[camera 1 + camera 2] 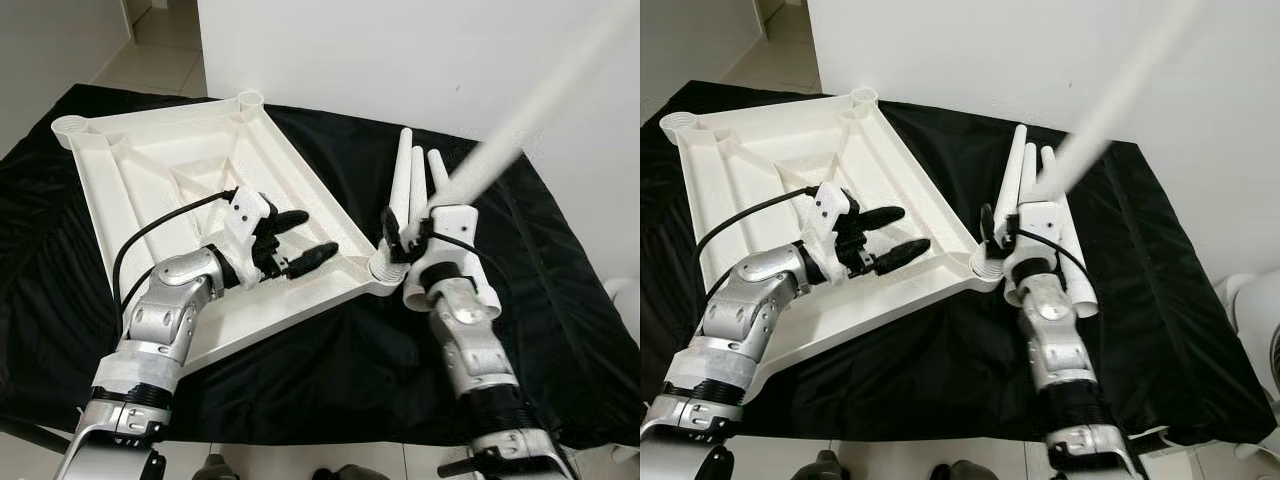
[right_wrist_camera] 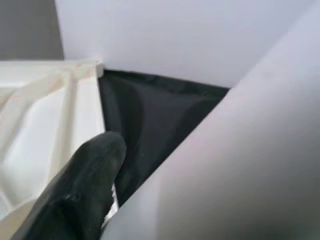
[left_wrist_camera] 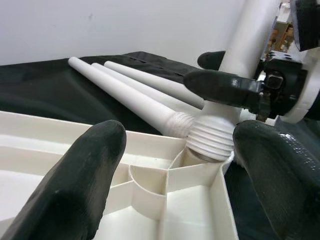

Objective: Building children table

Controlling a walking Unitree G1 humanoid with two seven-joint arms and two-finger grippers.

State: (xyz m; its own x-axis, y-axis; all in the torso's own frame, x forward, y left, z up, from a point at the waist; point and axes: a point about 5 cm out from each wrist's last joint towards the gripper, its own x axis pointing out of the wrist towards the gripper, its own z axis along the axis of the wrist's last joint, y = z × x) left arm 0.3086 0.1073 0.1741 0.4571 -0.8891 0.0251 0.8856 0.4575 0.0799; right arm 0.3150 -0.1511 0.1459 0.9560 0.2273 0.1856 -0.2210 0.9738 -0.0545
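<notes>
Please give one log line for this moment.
right gripper: shut on leg at corner socket | left gripper: open over tabletop | spare legs: on cloth

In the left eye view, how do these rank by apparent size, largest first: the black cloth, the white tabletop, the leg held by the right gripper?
1. black cloth, covering most of the surface.
2. white tabletop, lying upside down on it.
3. held leg in the right gripper; it looks long partly because it is raised toward the camera.
</notes>
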